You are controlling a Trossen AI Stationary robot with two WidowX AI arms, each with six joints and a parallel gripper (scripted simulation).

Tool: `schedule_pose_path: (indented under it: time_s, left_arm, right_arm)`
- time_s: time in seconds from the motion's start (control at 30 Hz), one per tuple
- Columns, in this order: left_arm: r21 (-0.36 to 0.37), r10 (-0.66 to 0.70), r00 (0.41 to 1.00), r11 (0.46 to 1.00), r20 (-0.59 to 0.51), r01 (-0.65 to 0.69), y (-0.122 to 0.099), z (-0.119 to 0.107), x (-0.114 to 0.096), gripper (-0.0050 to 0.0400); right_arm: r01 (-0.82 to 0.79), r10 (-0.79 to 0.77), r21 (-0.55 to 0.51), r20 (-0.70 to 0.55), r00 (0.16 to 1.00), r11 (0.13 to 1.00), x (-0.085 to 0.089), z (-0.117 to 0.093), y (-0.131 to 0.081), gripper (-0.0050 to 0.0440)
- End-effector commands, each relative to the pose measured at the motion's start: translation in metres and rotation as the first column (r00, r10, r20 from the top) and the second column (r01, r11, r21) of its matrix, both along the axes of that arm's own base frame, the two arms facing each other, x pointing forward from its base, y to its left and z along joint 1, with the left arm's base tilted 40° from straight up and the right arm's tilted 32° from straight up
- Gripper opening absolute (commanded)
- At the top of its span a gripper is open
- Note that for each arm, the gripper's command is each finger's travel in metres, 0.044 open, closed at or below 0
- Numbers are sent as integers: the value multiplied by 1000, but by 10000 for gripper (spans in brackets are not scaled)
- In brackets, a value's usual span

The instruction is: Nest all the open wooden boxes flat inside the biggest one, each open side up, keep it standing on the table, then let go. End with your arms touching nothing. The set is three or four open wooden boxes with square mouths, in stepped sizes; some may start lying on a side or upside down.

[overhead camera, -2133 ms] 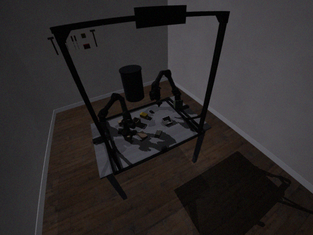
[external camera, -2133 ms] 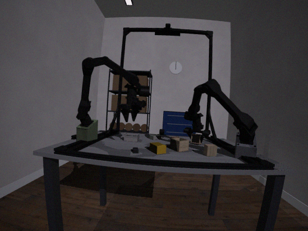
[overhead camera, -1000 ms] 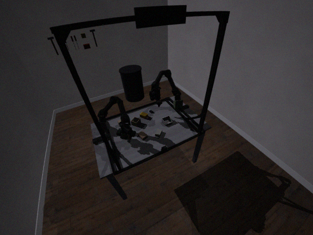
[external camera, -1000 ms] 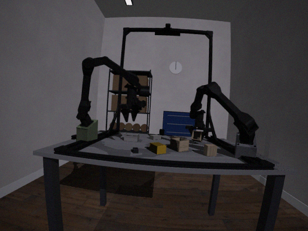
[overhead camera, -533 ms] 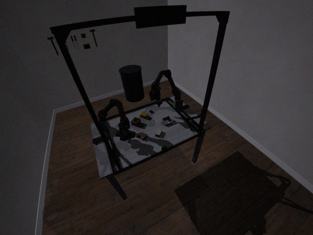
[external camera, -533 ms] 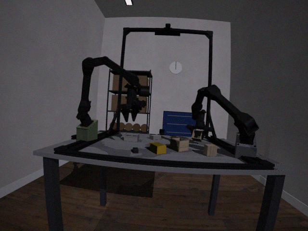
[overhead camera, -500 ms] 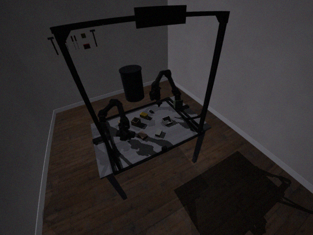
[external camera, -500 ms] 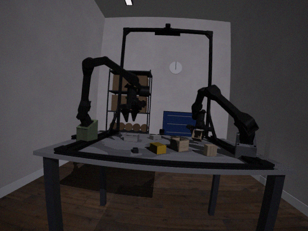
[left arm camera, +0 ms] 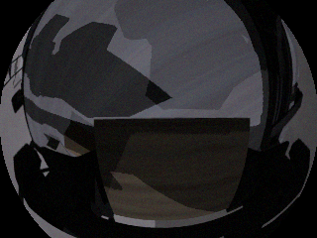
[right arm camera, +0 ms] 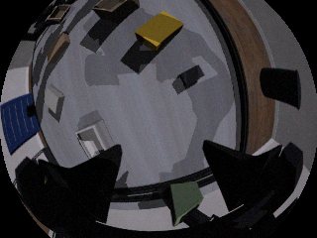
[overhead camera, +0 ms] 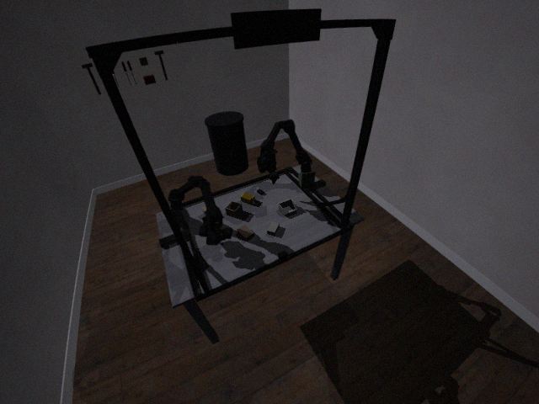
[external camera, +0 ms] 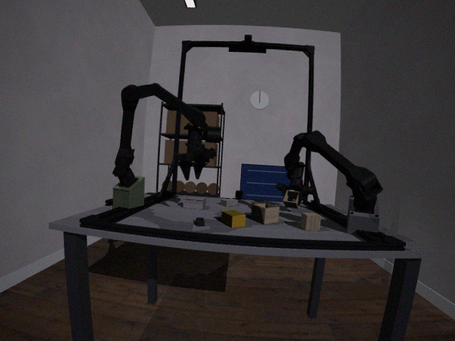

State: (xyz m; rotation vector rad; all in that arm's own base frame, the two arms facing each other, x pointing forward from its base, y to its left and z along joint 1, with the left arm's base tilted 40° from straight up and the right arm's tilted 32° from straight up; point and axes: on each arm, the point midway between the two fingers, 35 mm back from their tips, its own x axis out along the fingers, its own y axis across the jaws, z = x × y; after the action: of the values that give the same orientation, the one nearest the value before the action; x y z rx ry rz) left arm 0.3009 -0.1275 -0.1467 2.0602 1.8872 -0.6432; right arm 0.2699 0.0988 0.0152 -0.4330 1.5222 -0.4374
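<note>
Exterior view, left to right: the right gripper [overhead camera: 273,178] [external camera: 191,177] [right arm camera: 162,147], fingers spread, hangs above the table [overhead camera: 304,232] [external camera: 154,221]. A pale open box [overhead camera: 287,207] [external camera: 193,203] [right arm camera: 94,137] stands mouth up; beyond a yellow block [overhead camera: 248,198] [external camera: 233,219] [right arm camera: 158,31], an open wooden box [overhead camera: 233,209] [external camera: 266,214] [right arm camera: 116,7] also faces up. The left gripper [overhead camera: 217,236] [external camera: 293,190] [left arm camera: 169,137] pinches a smaller wooden box [external camera: 285,198] [left arm camera: 173,171], raised and tilted, mouth towards the viewer. No long axis is discernible. Behind: a shelf rack [external camera: 222,124], wall clock [external camera: 259,99] and blue panel [external camera: 261,187].

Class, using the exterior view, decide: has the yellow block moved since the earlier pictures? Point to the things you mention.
No: the yellow block [overhead camera: 247,198] [external camera: 233,218] [right arm camera: 158,31] keeps its place just behind the table's black front rail [overhead camera: 235,187] [external camera: 234,240] [right arm camera: 241,99], with no visible shift.
</note>
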Motion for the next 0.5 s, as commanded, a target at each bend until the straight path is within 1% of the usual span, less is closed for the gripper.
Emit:
schedule_pose_path:
  time_s: [0.0, 0.23, 0.3, 0.47]
  left_arm:
    - [31, -6, 1000, 999, 3, 6, 0, -3, -1, 0]
    - [31, -6, 1000, 999, 3, 6, 0, -3, -1, 168]
    - [31, -6, 1000, 999, 3, 6, 0, -3, -1, 168]
    - [31, -6, 1000, 999, 3, 6, 0, -3, -1, 288]
  right_arm:
    - [-1, 1, 1, -5, 1000, 1000, 0, 0, 0, 400]
    - [-1, 1, 1, -5, 1000, 1000, 0, 0, 0, 400]
    - [-1, 1, 1, -5, 1000, 1000, 0, 0, 0, 400]
    - [-1, 1, 1, -5, 1000, 1000, 0, 0, 0, 400]
